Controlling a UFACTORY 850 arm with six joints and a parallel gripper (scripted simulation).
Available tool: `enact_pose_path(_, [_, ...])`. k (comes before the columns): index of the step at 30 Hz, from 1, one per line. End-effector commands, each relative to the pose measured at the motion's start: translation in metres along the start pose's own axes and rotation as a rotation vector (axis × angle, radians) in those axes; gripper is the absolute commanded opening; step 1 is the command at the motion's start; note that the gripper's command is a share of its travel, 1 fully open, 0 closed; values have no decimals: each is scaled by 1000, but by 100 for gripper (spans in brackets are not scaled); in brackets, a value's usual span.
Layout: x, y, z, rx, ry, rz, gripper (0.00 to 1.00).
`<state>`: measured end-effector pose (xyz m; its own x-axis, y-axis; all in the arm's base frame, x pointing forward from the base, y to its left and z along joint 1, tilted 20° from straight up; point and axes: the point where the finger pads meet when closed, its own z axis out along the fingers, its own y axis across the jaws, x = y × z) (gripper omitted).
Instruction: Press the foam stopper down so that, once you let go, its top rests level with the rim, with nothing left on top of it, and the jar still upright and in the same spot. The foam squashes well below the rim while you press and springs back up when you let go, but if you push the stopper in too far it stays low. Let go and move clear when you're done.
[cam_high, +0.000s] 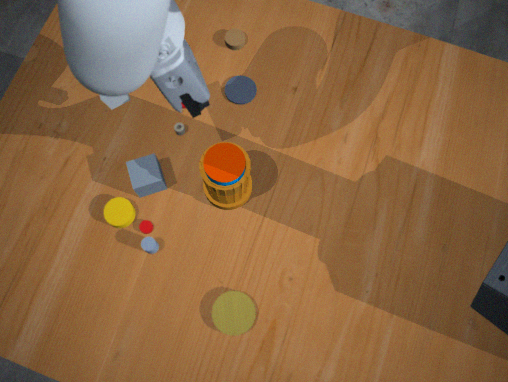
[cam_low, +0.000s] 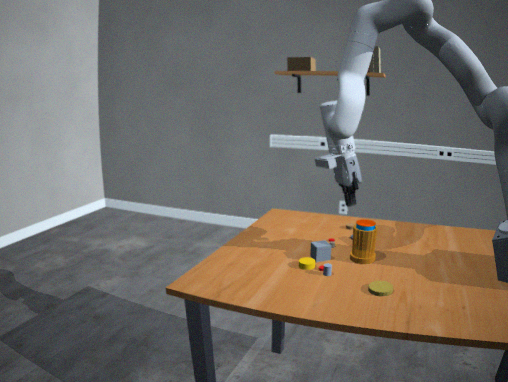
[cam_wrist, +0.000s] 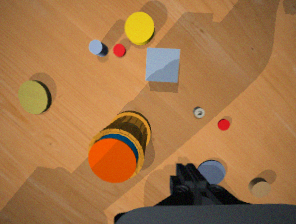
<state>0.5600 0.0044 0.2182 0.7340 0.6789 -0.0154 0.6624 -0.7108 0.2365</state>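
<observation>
An orange ribbed jar stands upright near the table's middle, also in the exterior view and the wrist view. A blue foam stopper sticks up above its rim. An orange disc lies on top of the stopper, also in the wrist view. My gripper is shut and empty. It hangs high above the table, behind and to the left of the jar, and shows at the bottom of the wrist view.
A grey cube, a yellow disc, a small red disc and a small grey cylinder lie left of the jar. An olive disc lies in front. A slate disc, tan disc and small ring lie behind.
</observation>
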Motion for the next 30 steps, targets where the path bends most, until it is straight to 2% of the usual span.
enact_pose_path(1, [-2, -10, 3, -60, 39, -176, 0])
enact_pose_path(4, [-3, -24, 5, -89, 62, -334, 0])
enact_pose_path(13, [-5, -55, 9, -129, 112, -632, 0])
enact_pose_path(23, [-7, -80, 11, -146, 149, -825, 0])
enact_pose_path(30, [-8, -84, 12, -148, 154, -850, 0])
